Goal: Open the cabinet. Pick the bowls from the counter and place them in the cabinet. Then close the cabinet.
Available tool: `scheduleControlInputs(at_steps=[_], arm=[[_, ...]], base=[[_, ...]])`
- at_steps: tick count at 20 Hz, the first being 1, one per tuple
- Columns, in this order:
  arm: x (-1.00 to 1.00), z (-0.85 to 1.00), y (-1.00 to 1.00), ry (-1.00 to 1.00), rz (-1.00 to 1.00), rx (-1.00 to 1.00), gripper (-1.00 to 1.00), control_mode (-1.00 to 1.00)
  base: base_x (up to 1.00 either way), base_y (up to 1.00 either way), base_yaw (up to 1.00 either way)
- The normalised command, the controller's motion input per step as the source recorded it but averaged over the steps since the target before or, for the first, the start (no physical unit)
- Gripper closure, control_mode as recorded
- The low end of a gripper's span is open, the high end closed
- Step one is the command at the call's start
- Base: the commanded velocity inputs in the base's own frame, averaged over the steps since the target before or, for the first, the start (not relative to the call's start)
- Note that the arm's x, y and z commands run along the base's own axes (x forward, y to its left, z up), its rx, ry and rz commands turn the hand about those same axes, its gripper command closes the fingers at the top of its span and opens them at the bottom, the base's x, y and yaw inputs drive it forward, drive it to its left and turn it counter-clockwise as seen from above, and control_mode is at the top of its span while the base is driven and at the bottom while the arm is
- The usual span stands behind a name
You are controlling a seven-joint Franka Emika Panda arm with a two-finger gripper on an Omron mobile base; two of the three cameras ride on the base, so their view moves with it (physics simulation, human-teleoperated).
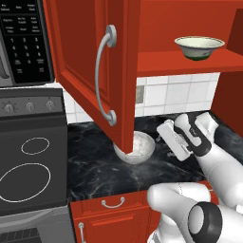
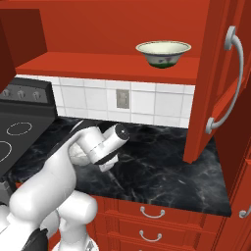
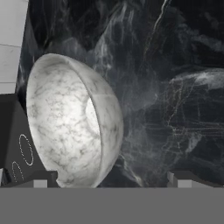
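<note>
while our gripper (image 3: 111,179) hangs low over the black marble counter (image 1: 99,175) with its jaws spread wide and empty, the grey-white mottled stone bowl (image 1: 137,148) sits just beyond it toward the stovetop (image 1: 28,166), partly behind the open cabinet door (image 1: 90,66). we judge this bowl to be next; the cream bowl with the green foot (image 1: 199,47) already rests on the cabinet shelf (image 1: 185,64).

Cabinet (image 1: 90,71) open above the surface (image 1: 109,171), one bowl (image 1: 199,47) on its shelf. Second bowl (image 1: 137,148) on the surface, partly behind the left door's lower corner, right of the stovetop (image 1: 28,166). Hand (image 1: 172,142) just right of that bowl, spread wide.
</note>
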Motion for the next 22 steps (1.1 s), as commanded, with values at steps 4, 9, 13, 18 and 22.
scheduleControlInputs(at_steps=[4,9,13,18,22], arm=[[0.19,-0.06,0.00,0.00,0.00,-0.05,-1.00,-1.00],[0.21,-0.16,0.02,0.00,0.00,-0.06,-1.00,-1.00],[0.21,-0.11,0.01,0.00,0.00,-0.01,-1.00,-1.00],[0.23,-0.11,0.01,0.00,0.00,0.00,-1.00,-1.00],[0.22,-0.16,0.01,0.03,0.00,0.00,-1.00,-1.00]], base=[[0.00,0.00,0.00],[0.00,0.00,0.00],[0.00,0.00,0.00],[0.00,0.00,0.00],[0.00,0.00,0.00]])
